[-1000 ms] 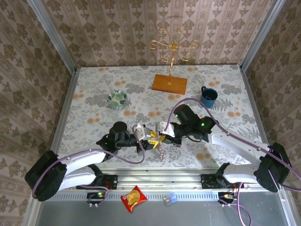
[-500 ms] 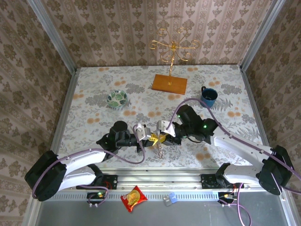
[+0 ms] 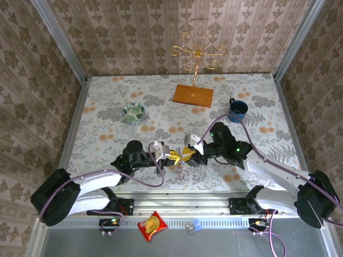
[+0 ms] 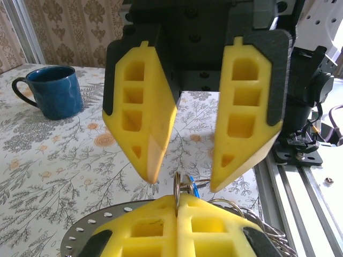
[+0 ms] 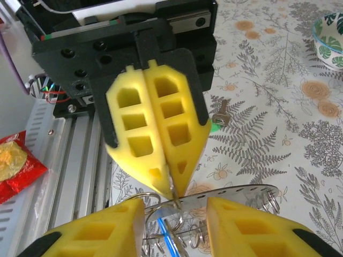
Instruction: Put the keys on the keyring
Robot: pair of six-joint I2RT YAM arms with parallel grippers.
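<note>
I'm watching the left fingers (image 5: pixel 134 139) clenching on the keyring (image 5: pixel 241 194), holding it hanging above the worktop (image 5: pixel 278 134) near the front edge. The right fingers (image 5: pixel 91 235) are standing released, one on either side of the left tips. A metal key (image 5: pixel 221 119) is lying on the worktop beside the left arm.

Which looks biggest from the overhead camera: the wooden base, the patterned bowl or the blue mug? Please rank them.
1. Wooden base, clearly the largest.
2. Patterned bowl.
3. Blue mug, only slightly smaller than the bowl; those two are close.
</note>
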